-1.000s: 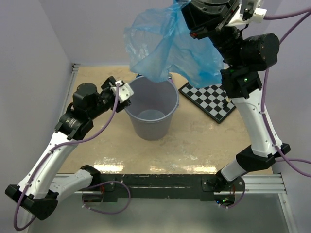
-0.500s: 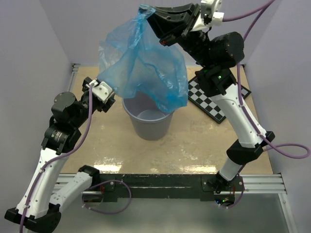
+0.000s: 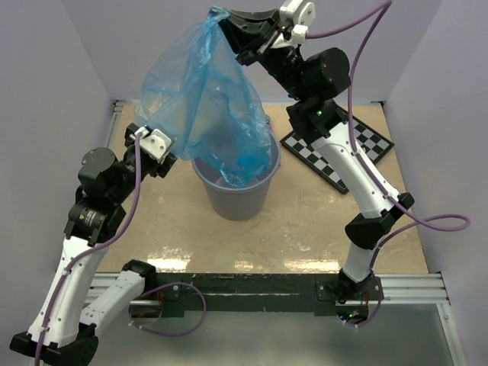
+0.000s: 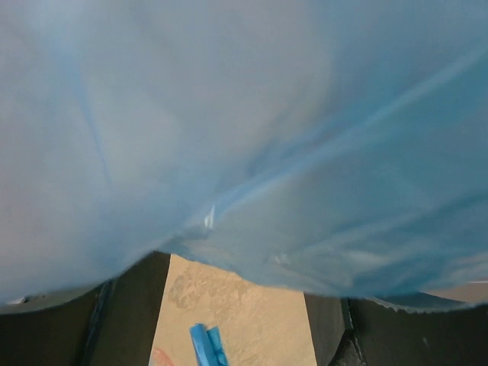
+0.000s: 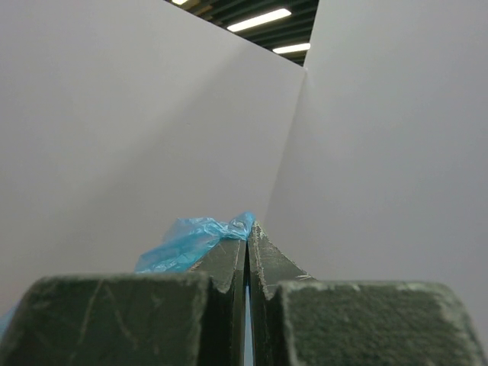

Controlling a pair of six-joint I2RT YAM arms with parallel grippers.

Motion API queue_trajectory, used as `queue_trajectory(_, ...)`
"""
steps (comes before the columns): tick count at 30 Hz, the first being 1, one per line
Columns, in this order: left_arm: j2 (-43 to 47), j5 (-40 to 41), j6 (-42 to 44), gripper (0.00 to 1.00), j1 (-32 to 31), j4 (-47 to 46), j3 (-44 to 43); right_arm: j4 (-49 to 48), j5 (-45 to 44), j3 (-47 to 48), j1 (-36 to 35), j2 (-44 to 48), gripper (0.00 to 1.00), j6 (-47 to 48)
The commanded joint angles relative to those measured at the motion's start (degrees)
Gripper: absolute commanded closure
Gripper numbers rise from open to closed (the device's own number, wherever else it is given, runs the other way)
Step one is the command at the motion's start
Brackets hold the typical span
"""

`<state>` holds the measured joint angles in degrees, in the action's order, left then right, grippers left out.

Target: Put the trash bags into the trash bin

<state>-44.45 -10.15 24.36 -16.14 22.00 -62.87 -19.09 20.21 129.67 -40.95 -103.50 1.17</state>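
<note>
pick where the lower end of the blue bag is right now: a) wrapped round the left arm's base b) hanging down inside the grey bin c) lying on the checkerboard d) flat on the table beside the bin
B: the right gripper pinches the top of the trash bag high up, and its lower end hangs inside the trash bin.

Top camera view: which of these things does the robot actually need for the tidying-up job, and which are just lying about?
Part of the job: blue trash bag, held up by the right gripper; grey bin under it.
Just lying about: checkerboard, to the right of the bin.
</note>
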Motion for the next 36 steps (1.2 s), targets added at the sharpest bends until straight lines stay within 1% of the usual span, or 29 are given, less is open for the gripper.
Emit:
queue_trajectory(1,0.15,0.57,-2.03,0.28,0.58,-2.57,0.12,-4.90,-2.71,-3.53,2.10,2.42,1.00,1.64)
queue_trajectory(7,0.41,0.75,-2.30,0.29,1.02,-2.49,0.12,-7.28,-2.72,-18.11,3.59,8.40,1.00,1.73)
queue_trajectory(13,1.99,0.92,-0.11,0.29,1.02,-0.38,-0.67,-4.65,-1.84,-31.47,4.21,17.36,1.00,3.48)
queue_trajectory(18,3.84,2.15,-0.97,0.24,1.02,-2.92,-0.93,1.24,-2.54,-38.33,5.79,23.60,1.00,3.32)
queue_trajectory(21,1.39,1.72,-5.28,0.23,1.02,-3.63,-3.39,5.10,-2.45,-42.03,6.76,27.12,1.00,3.14)
queue_trajectory(25,-2.04,0.66,-9.41,0.23,1.02,-4.68,-6.03,10.21,-4.55,-48.88,6.85,32.39,1.00,6.65)
queue_trajectory(28,-3.10,1.71,-11.17,0.23,1.02,-6.17,-5.07,11.09,-7.72,-54.76,7.81,35.81,1.00,7.70)
queue_trajectory(31,-3.80,3.38,-13.01,0.24,1.02,-6.97,-4.19,10.92,-8.51,-59.43,8.43,38.02,1.00,8.06)
queue_trajectory(33,-4.33,5.13,-14.51,0.25,1.02,-6.45,-4.63,11.18,-8.17,-60.49,8.60,38.99,1.00,7.97)
queue_trajectory(36,-5.30,5.93,-14.43,0.26,1.02,-5.30,-5.50,12.32,-7.90,-60.50,9.13,39.61,1.00,7.97)
